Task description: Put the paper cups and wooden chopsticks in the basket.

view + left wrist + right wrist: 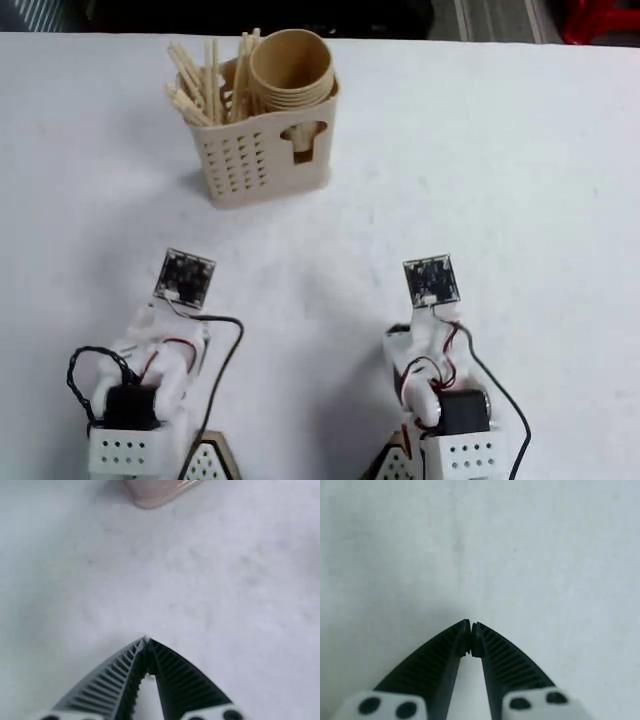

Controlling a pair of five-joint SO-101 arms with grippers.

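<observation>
Right claw (470, 639) tips pressed together, nothing between; bare white table (520, 545) beneath

No legible writing anywhere
The basket (262, 165) bears only punched holes. A dark square board (187, 276) and a second board (432, 279), both well apart from the basket, are too small to read.

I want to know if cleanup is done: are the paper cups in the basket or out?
In. The stacked paper cups sit inside the basket, beside the wooden chopsticks.
</observation>
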